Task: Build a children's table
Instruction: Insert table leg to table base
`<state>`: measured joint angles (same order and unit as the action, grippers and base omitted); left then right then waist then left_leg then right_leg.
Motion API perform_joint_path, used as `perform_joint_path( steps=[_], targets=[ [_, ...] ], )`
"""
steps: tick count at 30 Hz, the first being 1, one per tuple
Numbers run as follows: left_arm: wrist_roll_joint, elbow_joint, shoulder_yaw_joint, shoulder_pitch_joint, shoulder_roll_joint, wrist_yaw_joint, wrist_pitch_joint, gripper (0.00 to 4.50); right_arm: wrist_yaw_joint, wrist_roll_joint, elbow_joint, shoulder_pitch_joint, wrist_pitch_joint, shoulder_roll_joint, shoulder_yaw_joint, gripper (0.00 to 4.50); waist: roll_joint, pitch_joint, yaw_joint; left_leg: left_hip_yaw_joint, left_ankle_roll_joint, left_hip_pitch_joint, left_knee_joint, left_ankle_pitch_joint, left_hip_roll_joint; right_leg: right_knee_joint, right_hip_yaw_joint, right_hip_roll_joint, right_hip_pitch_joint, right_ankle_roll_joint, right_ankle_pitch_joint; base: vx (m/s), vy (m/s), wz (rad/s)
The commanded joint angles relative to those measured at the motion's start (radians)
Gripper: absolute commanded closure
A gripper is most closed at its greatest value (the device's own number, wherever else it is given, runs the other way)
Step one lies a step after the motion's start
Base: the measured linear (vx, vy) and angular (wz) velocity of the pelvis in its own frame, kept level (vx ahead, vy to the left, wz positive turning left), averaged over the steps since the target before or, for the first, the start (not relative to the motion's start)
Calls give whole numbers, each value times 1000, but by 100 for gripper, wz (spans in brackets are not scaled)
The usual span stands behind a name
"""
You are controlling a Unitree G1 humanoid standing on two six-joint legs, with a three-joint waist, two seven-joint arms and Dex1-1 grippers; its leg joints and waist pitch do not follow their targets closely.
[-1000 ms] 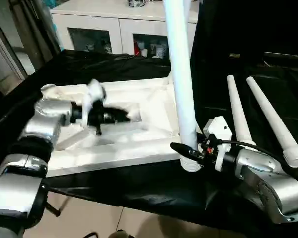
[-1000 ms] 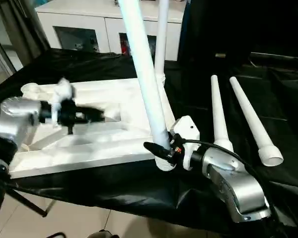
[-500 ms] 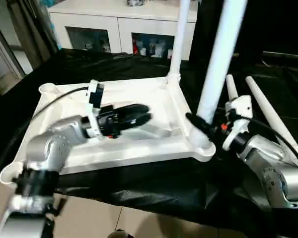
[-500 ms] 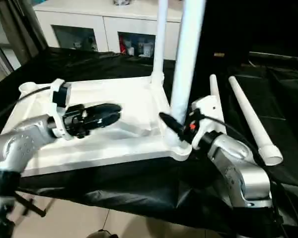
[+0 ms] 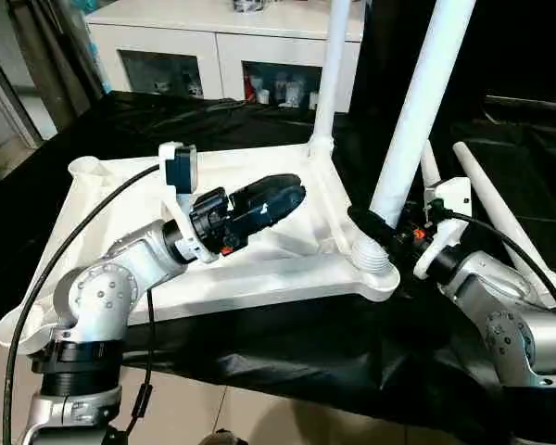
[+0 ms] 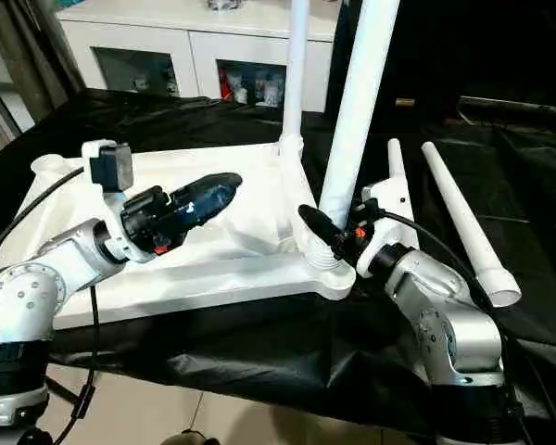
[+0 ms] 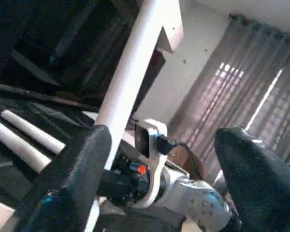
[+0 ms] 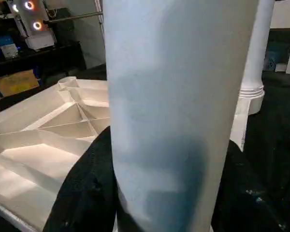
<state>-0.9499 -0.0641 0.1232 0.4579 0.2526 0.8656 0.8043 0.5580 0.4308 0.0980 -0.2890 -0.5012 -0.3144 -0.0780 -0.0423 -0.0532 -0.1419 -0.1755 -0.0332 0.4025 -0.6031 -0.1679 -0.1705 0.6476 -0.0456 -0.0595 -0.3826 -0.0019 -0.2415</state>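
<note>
The tabletop lies upside down on the black-draped table, ribbed side up, and everything now turns on its near right corner. My right gripper is closed around a leg just above that corner's socket. The leg's long axis runs steeply upward, leaning a little to my right, and its collared foot sits at the socket. Whether it is fully seated I cannot tell.

A second leg already stands in the far right corner of the tabletop, upright. Two more legs lie flat on the cloth beyond my right arm, side by side, thick ends toward me.

My left gripper hangs over the middle of the tabletop with its fingers spread wide and nothing between them. It points across toward the right edge. In my left wrist view the held leg rises between the two finger pads, with my right wrist just behind it.

So the leg lies ahead of my left jaws and off to their right, across open tabletop, and it stands nearly crosswise to the way my left gripper points. My right arm is plainly the nearer one and has the grip. I judge the next move is to press or twist this leg home, with my left free to steady it higher up.
</note>
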Motion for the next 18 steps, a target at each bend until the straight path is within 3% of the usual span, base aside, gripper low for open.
perform_joint_path(
  steps=[1,3,4,5,7,9,11,18],
  targets=[
    [64,-28,-42,-19,21,-21,-5,29,-6,12,12,-19,-14,-6,-12,259,14,69,3,19,28,-23,60,-86,-51,-78,46,-76,40,-177,-22,0,0,0],
    [197,-33,-132,-27,69,-30,-50,29,-5,10,16,-17,-16,-10,-13,259,13,69,3,21,27,-26,62,-93,-53,-80,47,-75,39,-153,-37,0,0,0],
    [392,-28,-268,-35,147,-23,-143,27,-1,8,20,-14,-17,-17,-12,259,11,69,3,21,25,-26,62,-95,-52,-80,47,-74,38,-145,-42,0,0,0],
    [458,-26,-320,-37,180,-17,-177,16,1,6,22,-13,-16,-20,-11,259,11,68,4,27,26,-26,68,-104,-55,-84,50,-73,38,-88,-70,0,0,0],
    [517,-45,-390,-45,232,29,-223,6,9,-1,23,-10,-13,-32,-6,259,3,71,4,26,2,-31,67,-100,-56,-83,49,-76,36,-95,-60,0,0,0],
    [530,-66,-419,-45,255,38,-225,6,17,-9,23,-9,-10,-45,0,259,3,72,5,24,-14,-32,67,-103,-55,-77,47,-74,35,-120,-27,0,0,0],
    [584,-74,-469,-38,286,73,-267,6,37,-11,27,-7,-14,-69,5,259,2,71,5,22,-16,-30,66,-115,-54,-78,48,-76,36,-147,-14,0,0,0],
    [711,18,-549,-6,296,77,-352,53,101,-13,53,-4,-41,-144,29,259,4,72,6,21,-6,-29,62,-122,-52,-77,48,-77,39,-160,-13,0,0,0]
  ],
)
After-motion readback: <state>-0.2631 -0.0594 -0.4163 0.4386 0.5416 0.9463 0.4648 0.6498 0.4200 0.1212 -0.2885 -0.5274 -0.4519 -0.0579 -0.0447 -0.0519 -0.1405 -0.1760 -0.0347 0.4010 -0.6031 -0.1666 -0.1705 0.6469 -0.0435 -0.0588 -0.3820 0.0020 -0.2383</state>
